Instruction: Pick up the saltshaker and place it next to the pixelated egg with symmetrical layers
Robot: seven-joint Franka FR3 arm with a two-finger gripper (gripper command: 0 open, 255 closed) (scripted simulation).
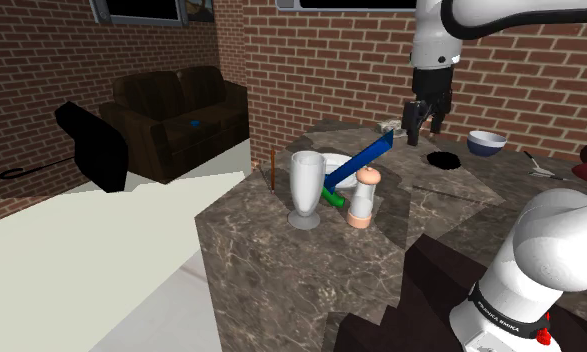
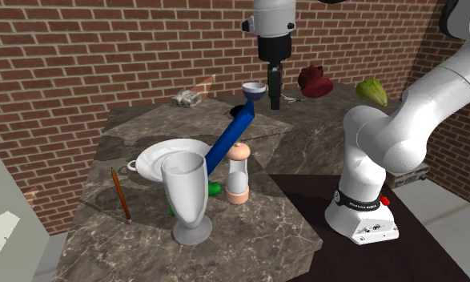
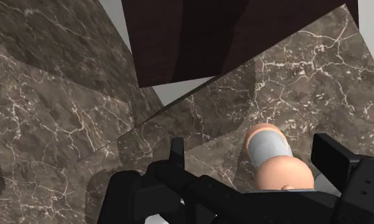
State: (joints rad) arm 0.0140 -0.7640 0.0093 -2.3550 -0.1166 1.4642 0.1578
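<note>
- Saltshaker (image 1: 364, 198) (image 2: 239, 172) (image 3: 271, 159) — one item, upright on the tabletop (image 1: 271, 270). In the shoulder view it stands just right of a tall white goblet (image 1: 305, 190) and on the near side of a white plate (image 1: 343, 168). A slanting blue bar (image 1: 366, 158) passes close behind it.
- Build — a peach-coloured foot and knob with a pale grey waist between them. We judge it light, rigid and smooth, and tall enough for its foot that a nudge at the knob could tip it.
- Hold — we would take it across the pale waist, one jaw on either side, coming straight down. The goblet and blue bar crowd it, so a wide sideways approach looks risky.
- Gripper (image 1: 424, 125) (image 2: 275, 92) — jaws spread and holding nothing. It hangs above the tabletop, not far above the saltshaker. In the wrist view the saltshaker lies below and between the fingers, untouched.
- Destination — we cannot tell for certain which item is the egg. A small mottled lump (image 2: 187, 98) sits at the far edge.
- Surface — dark veined stone-look slabs, hard and bare around the cluster. We judge that a dropped saltshaker would roll.
- Room — brick walls (image 2: 65, 64), a brown sofa (image 1: 176, 115) at the shoulder view's far left, and a pale floor (image 1: 101, 260).
</note>
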